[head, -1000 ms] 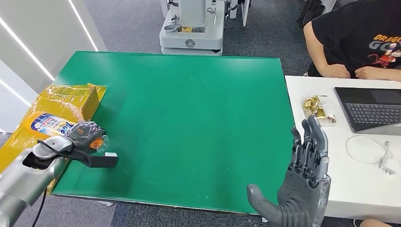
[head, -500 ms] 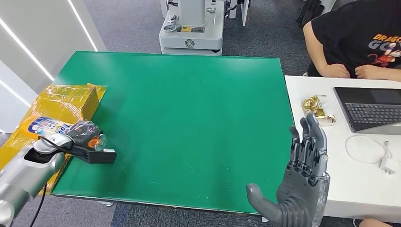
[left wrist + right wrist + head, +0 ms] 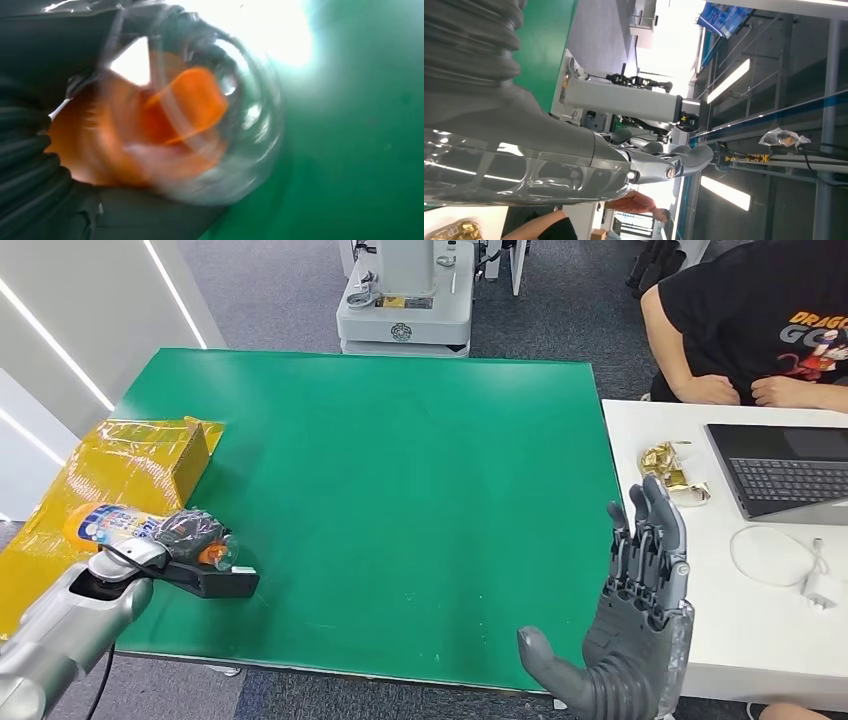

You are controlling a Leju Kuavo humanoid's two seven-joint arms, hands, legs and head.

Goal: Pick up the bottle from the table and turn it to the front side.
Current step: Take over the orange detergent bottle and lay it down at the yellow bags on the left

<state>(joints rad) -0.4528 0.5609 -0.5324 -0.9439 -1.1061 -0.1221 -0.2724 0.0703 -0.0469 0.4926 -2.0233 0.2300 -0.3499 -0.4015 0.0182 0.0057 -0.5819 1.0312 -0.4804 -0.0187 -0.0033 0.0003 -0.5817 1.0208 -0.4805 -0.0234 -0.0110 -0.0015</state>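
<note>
Orange bottle held by the left hand at the near left edge of the green tabletop.

The right hand [image 3: 640,640] is raised at the near right edge with fingers spread and nothing in it. The orange plastic bottle with a blue-and-white label [image 3: 110,525] is gripped lying sideways by the left hand [image 3: 185,535], its clear cap [image 3: 220,125] pointed over the green tabletop [image 3: 400,460]. A yellow wrapped box [image 3: 140,455] is seen just beyond.

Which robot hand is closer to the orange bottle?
Left. The left hand grips the bottle at the green table's left edge. The right hand is raised, holding nothing, far across at the table's right edge.
</note>
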